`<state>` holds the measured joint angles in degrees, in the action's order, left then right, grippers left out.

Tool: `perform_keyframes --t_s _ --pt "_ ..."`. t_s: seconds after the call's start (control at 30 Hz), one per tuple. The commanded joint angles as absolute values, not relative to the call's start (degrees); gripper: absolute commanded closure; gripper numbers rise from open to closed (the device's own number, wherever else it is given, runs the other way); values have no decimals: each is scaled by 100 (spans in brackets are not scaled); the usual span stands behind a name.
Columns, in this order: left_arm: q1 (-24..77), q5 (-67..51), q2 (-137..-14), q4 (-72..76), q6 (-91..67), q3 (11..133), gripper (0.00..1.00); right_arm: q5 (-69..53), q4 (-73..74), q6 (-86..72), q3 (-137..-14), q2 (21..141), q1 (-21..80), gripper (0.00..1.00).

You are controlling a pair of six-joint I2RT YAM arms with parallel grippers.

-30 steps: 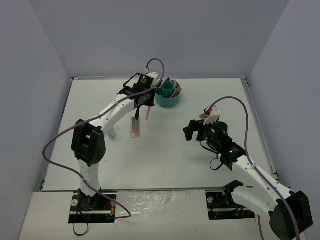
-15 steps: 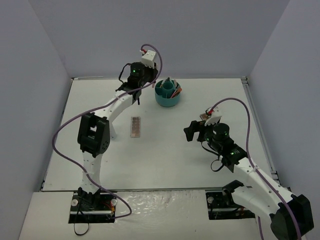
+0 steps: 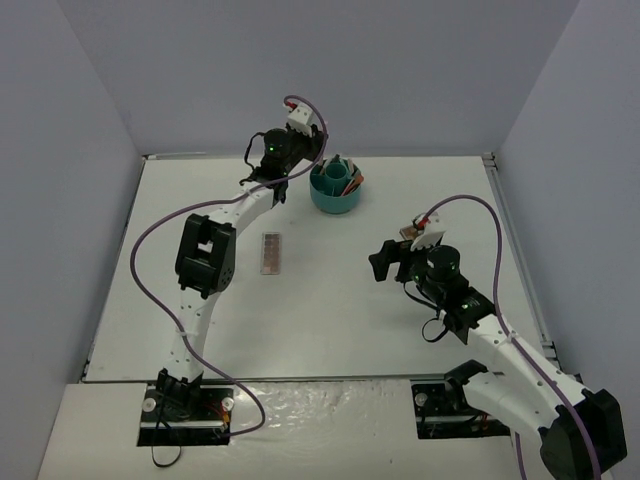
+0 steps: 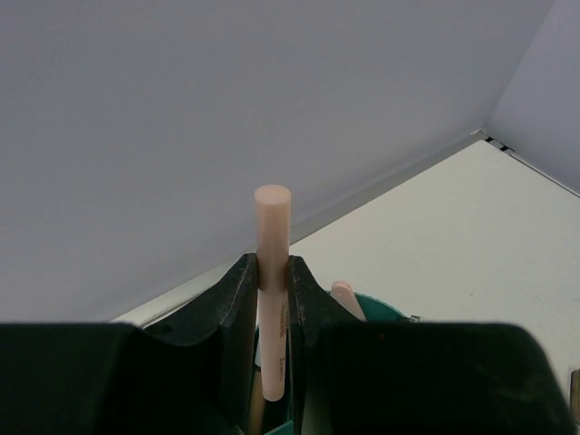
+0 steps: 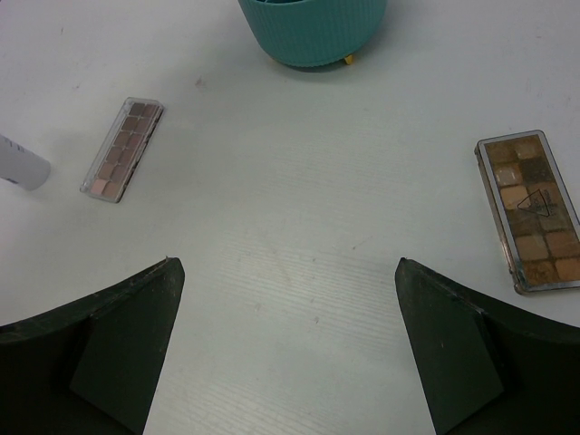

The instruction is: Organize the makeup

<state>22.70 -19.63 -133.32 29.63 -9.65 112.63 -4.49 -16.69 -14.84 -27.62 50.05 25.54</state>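
Left gripper [image 4: 272, 276]: jaws drawn narrow and clamped on a pale pink stick [image 4: 272, 217], one end of which stands clear beyond the fingertips while the rest runs back between the fingers. In the left wrist view the teal cup [image 4: 385, 311] shows just below and to the right, with another pink tip rising from it; the stick is held in the air near the cup and is not yet inside it. Right gripper [image 5: 285, 272]: jaws spread wide, holding nothing, hanging above the table [image 5: 299, 236]. Below it lie a pink palette [image 5: 121, 149] to the left and a brown palette [image 5: 530, 211] to the right, well apart, both flat on the surface and outside the cup [image 5: 313, 32]. The end of a white bottle [image 5: 18, 163] shows at the left edge of that view. Assessment: the stick is judged light, stiff and smooth, so it may pivot or slide in a two-point grip; the present hold across the shaft looks adequate for lowering it end first. The palettes are judged light, rigid and very low, with glossy lids; they are best taken across the narrow width at mid-length, with the fingertips brought right down to the table.
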Motion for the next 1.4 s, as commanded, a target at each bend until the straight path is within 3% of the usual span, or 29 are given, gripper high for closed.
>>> perform_keyframes --t_s 0.0,1.07,1.17,1.37 --pt "2213 -2233 -13146 3658 -1035 11810 100 -404 -2109 -1406 -2830 5052 2514 0" --pt "2206 -2268 -13400 3439 -343 11192 98 -483 -2092 -1397 -2821 5001 2496 0" --pt "2206 -2268 -13327 3492 -351 11097 90 -475 -2092 -1404 -2819 4996 2496 0" --pt "2215 -2285 -12981 3472 -404 10940 56 -466 -2083 -1397 -2821 4957 2496 0"
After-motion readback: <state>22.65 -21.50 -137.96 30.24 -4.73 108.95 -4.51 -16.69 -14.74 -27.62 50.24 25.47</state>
